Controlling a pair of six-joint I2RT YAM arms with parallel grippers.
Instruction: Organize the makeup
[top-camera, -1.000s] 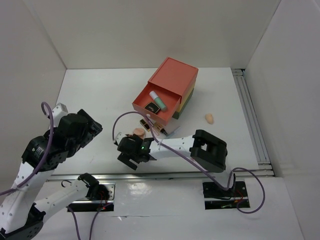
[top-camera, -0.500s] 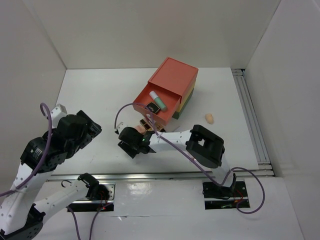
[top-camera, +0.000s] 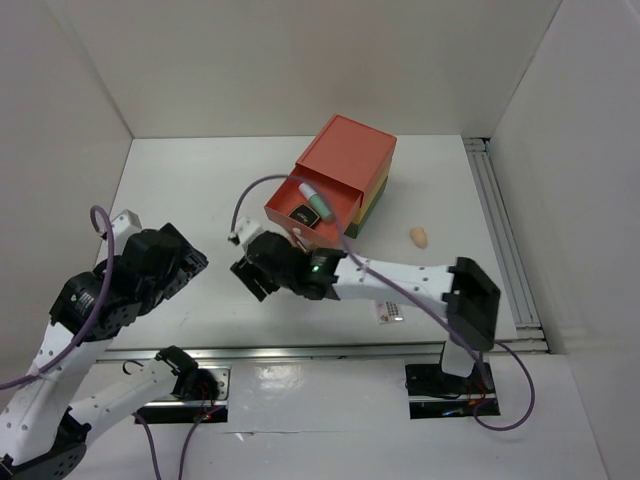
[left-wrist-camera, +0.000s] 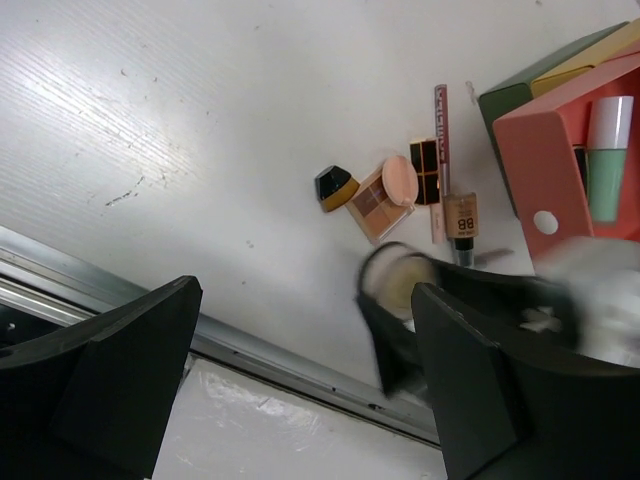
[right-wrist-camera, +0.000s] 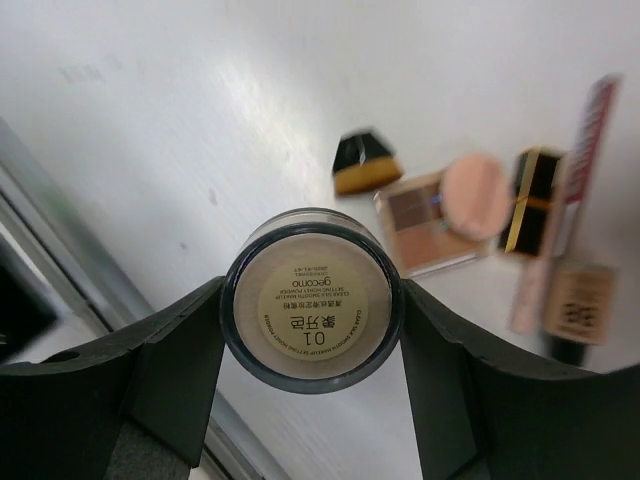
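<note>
Work surface: a white table (top-camera: 200, 190), enclosed on three sides by plain white panels. A back wall (top-camera: 300, 60) is seen across the far edge, with a left wall (top-camera: 55, 120) and a right wall (top-camera: 585, 150) along the sides. Seams are visible at both far corners.

An aluminium rail (top-camera: 497, 230) is laid along the right edge of the table, and a second rail (top-camera: 330, 351) along the near edge. On the near side of that rail a glossy white strip (top-camera: 330, 410) is noted, with blurred reflections in it.

In the left wrist view the table top is shown finely ribbed, with small dark scuff marks (left-wrist-camera: 130, 190).

Lighting is recorded as even and diffuse; shadows are soft.
</note>
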